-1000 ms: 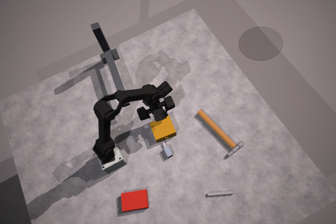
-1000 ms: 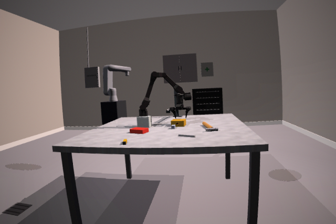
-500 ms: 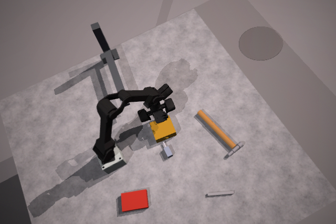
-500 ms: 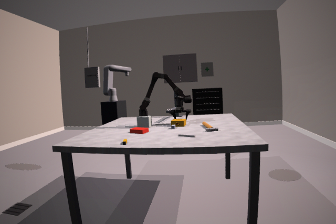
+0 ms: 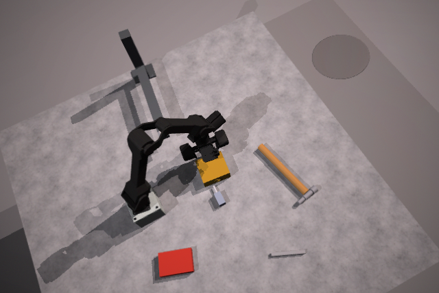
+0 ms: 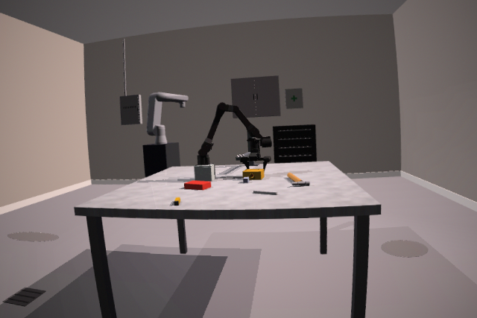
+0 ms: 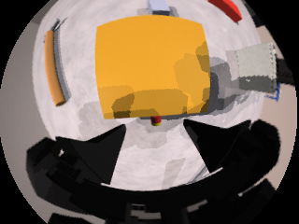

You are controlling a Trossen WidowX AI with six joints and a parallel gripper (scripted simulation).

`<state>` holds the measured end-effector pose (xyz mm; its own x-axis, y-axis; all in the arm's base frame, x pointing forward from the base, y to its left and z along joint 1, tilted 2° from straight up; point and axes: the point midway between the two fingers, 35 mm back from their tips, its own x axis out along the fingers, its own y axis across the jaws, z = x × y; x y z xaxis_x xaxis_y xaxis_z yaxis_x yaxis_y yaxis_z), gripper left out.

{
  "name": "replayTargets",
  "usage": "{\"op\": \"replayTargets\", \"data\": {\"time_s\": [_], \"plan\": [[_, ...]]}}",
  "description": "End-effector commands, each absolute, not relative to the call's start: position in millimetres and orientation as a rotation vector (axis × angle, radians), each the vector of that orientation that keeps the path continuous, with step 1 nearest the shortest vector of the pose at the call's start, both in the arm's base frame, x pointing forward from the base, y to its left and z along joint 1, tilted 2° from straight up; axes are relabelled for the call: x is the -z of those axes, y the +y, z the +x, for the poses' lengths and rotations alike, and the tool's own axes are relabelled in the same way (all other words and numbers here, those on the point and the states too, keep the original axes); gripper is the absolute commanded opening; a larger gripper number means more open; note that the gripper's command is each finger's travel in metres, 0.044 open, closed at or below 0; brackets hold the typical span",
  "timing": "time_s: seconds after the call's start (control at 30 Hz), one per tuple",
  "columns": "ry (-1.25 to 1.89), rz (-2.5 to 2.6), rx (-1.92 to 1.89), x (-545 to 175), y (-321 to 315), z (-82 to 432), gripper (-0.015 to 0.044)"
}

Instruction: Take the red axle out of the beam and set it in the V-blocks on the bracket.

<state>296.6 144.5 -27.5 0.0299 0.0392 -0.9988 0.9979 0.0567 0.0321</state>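
The beam, a yellow-orange block [image 5: 215, 171] [image 6: 259, 174] [image 7: 149, 61], sits on the table, with a round hole in its front face in the exterior view. In the wrist view, the red axle [image 7: 156, 120] shows as a short red stub with a yellowish end, out of the beam's near side; the rest is hidden. My gripper [image 5: 204, 145] [image 6: 256, 168] [image 7: 155, 125] is open and empty. In the wrist view its fingertips appear on either side of the stub, clear of it; their height is hard to tell. I cannot make out the V-blocks or identify the bracket.
A lavender-grey piece [image 5: 219, 197] [image 6: 245, 180] [image 7: 159, 6] lies in front of the beam. A hammer [image 5: 283, 169] [image 6: 294, 177] [image 7: 53, 70], a red block [image 5: 175, 262] [image 6: 197, 185] and a grey bar [image 5: 287, 253] [image 6: 264, 193] lie around. A grey frame [image 5: 150, 95] stands at the back left.
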Motion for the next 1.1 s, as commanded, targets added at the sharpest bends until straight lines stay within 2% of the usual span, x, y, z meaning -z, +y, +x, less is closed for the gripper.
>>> {"op": "replayTargets", "data": {"time_s": [0.0, 0.17, 0.67, 0.9, 1.07], "plan": [[1.242, 1.21, 1.133, 29.4, 144.3, 295.7, 0.044], [1.242, 1.21, 1.133, 29.4, 144.3, 295.7, 0.044], [1.241, 1.208, 1.127, 28.0, 144.3, 296.3, 0.0046], [1.241, 1.208, 1.127, 28.0, 144.3, 296.3, 0.0], [1.241, 1.208, 1.127, 27.9, 145.9, 296.5, 0.0]]}}
